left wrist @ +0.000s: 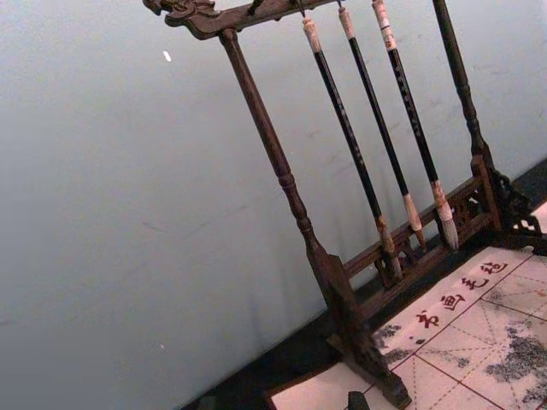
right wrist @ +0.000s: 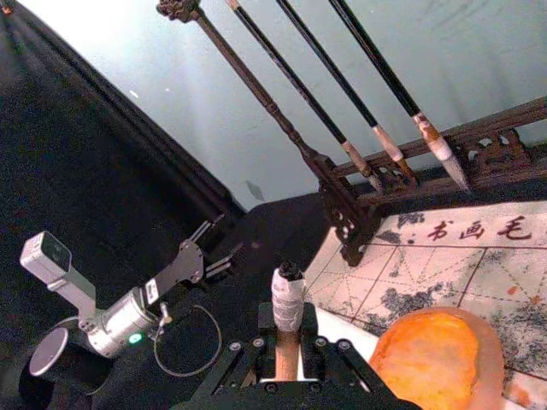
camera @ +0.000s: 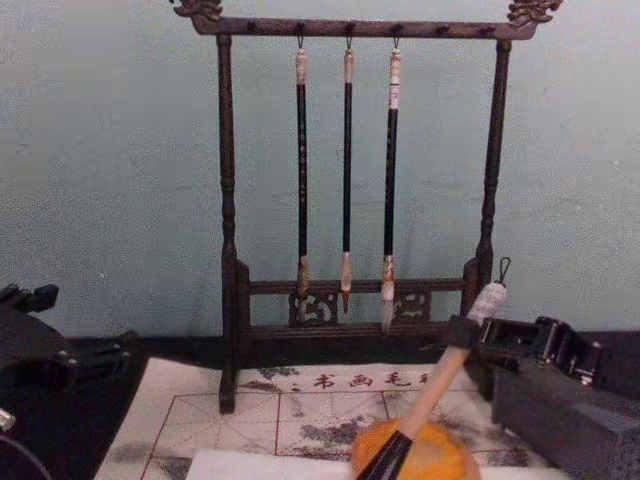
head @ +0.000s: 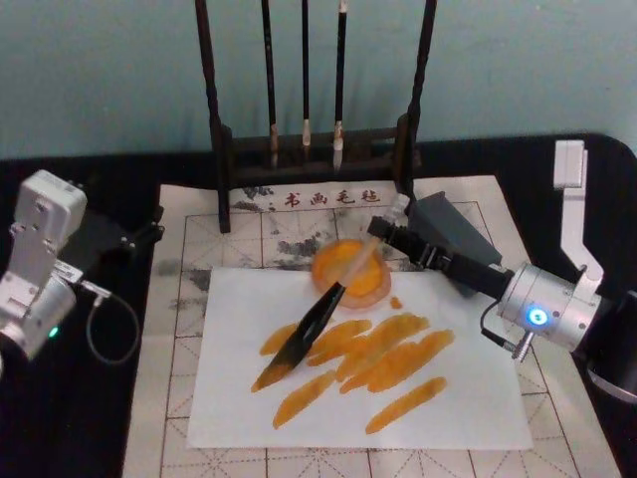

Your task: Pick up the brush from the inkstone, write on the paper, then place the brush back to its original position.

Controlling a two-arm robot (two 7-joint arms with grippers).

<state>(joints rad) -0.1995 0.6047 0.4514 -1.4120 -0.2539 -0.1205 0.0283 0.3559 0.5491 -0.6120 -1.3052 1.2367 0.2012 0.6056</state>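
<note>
The brush (head: 318, 314) slants from upper right to lower left. Its pale handle crosses over the round orange inkstone (head: 373, 284), and its dark bristle tip lies on the white paper (head: 468, 398) among several orange strokes. My right gripper (head: 383, 231) is shut on the handle's upper end, just behind the inkstone. In the right wrist view the white-capped handle (right wrist: 288, 295) stands between the fingers, beside the inkstone (right wrist: 432, 354). From the chest, the brush (camera: 440, 380) leans up from the inkstone (camera: 440, 455) into the right gripper (camera: 468, 335). My left gripper (head: 151, 231) is parked open at the table's left.
A dark wooden rack (head: 221, 149) with three thin hanging brushes (head: 305, 90) stands behind the inkstone. Under the paper lies an ink-stained mat (head: 199, 229) with red grid lines and red characters. A grey cable loop (head: 109, 329) lies by the left arm.
</note>
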